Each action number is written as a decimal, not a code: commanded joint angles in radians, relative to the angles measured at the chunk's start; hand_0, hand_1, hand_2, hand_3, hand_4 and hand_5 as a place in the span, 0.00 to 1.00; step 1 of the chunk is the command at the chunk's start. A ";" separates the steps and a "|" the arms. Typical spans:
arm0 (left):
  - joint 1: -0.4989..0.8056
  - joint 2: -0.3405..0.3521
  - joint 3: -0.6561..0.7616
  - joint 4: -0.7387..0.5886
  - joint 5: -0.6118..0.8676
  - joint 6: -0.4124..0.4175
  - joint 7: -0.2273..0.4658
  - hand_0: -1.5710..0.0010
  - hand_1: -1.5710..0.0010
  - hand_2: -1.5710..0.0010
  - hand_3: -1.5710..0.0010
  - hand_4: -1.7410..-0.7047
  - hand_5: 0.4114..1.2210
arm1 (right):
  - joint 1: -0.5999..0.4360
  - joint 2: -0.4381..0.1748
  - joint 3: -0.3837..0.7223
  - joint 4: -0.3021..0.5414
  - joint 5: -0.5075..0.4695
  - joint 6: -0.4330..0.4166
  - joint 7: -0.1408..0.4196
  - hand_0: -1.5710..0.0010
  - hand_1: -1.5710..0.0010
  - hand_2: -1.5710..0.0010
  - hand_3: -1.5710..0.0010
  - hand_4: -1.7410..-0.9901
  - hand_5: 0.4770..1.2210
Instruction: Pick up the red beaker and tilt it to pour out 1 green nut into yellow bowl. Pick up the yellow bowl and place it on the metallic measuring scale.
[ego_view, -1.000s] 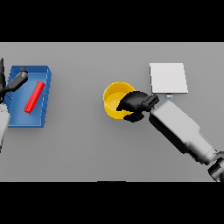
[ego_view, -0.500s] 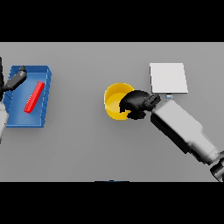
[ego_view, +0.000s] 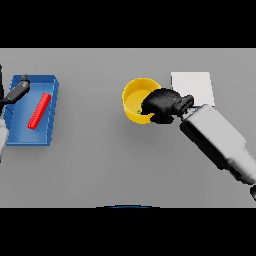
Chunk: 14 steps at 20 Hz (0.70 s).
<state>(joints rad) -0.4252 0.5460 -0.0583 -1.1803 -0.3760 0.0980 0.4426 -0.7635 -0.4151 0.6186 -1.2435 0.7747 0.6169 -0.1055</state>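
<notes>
Surface: grey table (ego_view: 100, 165), seen from above, with everything set along its far half.
Right hand: the right hand (ego_view: 161, 105) reaches in from the lower right on a white and grey arm, its dark fingers curled over the near right rim of the yellow bowl (ego_view: 136, 96), gripping it.
Yellow bowl: held just above the middle of the table; a small green speck inside near the fingers is probably the green nut (ego_view: 138, 111).
Metallic measuring scale: the pale square metallic measuring scale (ego_view: 196, 85) lies just right of the bowl, partly behind the hand.
Left side: blue tray (ego_view: 50, 100) holding the red beaker (ego_view: 39, 110), lying flat; the left hand (ego_view: 17, 90) shows at its far left corner, fingers unclear.
Change: over the last second the right hand has lifted the bowl and moved it toward the scale; the left hand has barely moved.
Meaning: pouring looks done; placing the bowl on the scale appears next.
</notes>
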 joint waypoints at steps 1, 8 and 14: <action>-0.004 0.003 0.001 -0.004 0.002 -0.004 0.000 1.00 1.00 1.00 1.00 0.97 0.35 | 0.004 -0.014 -0.010 -0.010 -0.002 -0.003 0.004 0.00 0.00 0.09 0.20 0.00 1.00; 0.009 0.007 0.004 -0.021 0.009 -0.014 0.007 1.00 1.00 1.00 1.00 0.96 0.37 | 0.004 -0.087 -0.093 -0.006 -0.026 -0.027 0.018 0.00 0.00 0.05 0.20 0.00 1.00; 0.003 -0.001 0.006 -0.024 0.012 -0.013 0.028 1.00 1.00 1.00 1.00 0.97 0.36 | -0.045 -0.140 -0.168 0.149 -0.010 -0.131 -0.025 0.00 0.00 0.03 0.24 0.00 1.00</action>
<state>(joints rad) -0.4223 0.5446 -0.0527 -1.2045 -0.3640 0.0850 0.4704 -0.8088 -0.5560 0.4500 -1.0940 0.7658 0.4862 -0.1264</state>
